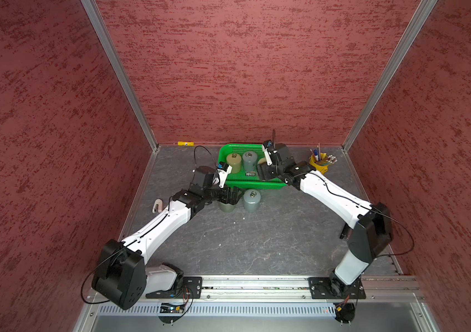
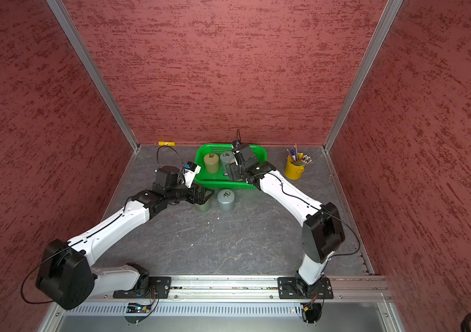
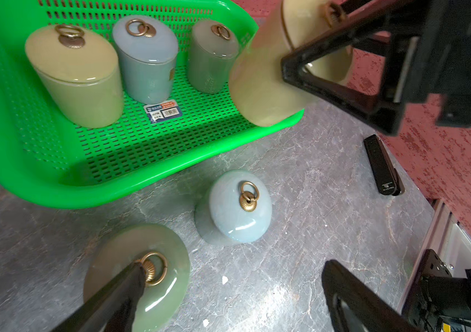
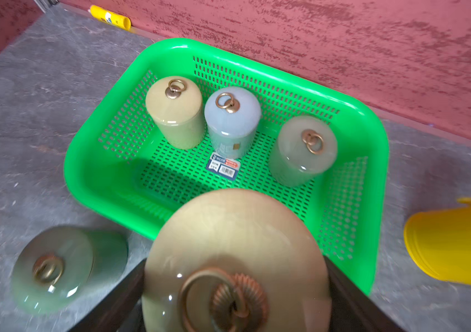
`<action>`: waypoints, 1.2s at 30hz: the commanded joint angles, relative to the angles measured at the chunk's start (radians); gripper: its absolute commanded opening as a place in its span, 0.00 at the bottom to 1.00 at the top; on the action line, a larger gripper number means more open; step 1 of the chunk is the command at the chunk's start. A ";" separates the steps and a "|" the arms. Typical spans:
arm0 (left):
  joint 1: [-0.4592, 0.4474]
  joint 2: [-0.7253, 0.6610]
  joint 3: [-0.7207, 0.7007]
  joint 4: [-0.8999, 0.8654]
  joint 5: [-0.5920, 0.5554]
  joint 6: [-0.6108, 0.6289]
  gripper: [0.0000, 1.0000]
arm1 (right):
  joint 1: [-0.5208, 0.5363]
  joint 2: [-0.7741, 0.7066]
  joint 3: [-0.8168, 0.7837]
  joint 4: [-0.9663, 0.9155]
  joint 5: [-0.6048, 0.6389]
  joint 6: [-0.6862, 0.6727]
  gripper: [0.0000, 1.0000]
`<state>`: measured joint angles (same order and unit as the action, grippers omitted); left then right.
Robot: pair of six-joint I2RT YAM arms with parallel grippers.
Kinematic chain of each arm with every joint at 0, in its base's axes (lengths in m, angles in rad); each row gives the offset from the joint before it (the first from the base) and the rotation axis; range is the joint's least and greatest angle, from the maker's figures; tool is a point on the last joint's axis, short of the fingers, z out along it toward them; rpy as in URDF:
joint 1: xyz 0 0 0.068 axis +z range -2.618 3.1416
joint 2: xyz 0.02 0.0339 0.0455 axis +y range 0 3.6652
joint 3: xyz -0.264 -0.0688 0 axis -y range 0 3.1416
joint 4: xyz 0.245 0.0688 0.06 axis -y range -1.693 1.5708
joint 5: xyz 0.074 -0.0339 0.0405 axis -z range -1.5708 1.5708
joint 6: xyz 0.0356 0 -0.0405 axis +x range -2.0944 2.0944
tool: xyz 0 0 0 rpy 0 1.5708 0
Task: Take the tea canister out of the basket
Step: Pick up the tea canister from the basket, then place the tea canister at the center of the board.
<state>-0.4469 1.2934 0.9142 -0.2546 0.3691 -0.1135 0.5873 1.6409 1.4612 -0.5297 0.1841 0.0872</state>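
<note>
The bright green basket (image 1: 222,156) (image 4: 84,172) stands by the back wall. My right gripper (image 4: 235,287) (image 1: 265,169) is shut on a beige tea canister (image 4: 237,235) (image 3: 260,86), held over the basket's near right corner. Three more canisters stand inside: yellowish (image 4: 175,115), blue-grey (image 4: 232,120) and grey-green (image 4: 303,149). On the table in front of the basket stand a blue-grey canister (image 1: 252,199) and a green one (image 3: 142,273). My left gripper (image 3: 234,266) (image 1: 232,195) is open just above them, one finger over the green lid.
A yellow bucket (image 1: 319,165) of pencils stands right of the basket. A yellow marker (image 1: 185,143) lies at the back wall, a white hook (image 1: 157,205) by the left wall, and a black stapler-like object (image 3: 382,166) near the right arm.
</note>
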 commanded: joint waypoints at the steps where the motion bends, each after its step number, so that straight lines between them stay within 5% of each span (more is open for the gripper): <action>1: -0.013 0.025 0.012 0.052 0.027 0.033 1.00 | 0.003 -0.112 -0.066 0.096 -0.011 -0.046 0.00; 15: -0.076 0.110 0.048 0.076 0.031 0.034 1.00 | 0.011 -0.256 -0.413 0.156 -0.025 -0.014 0.00; 36: -0.104 0.134 0.041 0.078 -0.025 0.024 1.00 | 0.011 -0.061 -0.413 0.206 -0.012 0.048 0.00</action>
<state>-0.5446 1.4204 0.9356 -0.1986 0.3580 -0.0963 0.5938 1.5848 1.0161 -0.4072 0.1577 0.1169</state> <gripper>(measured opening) 0.996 0.839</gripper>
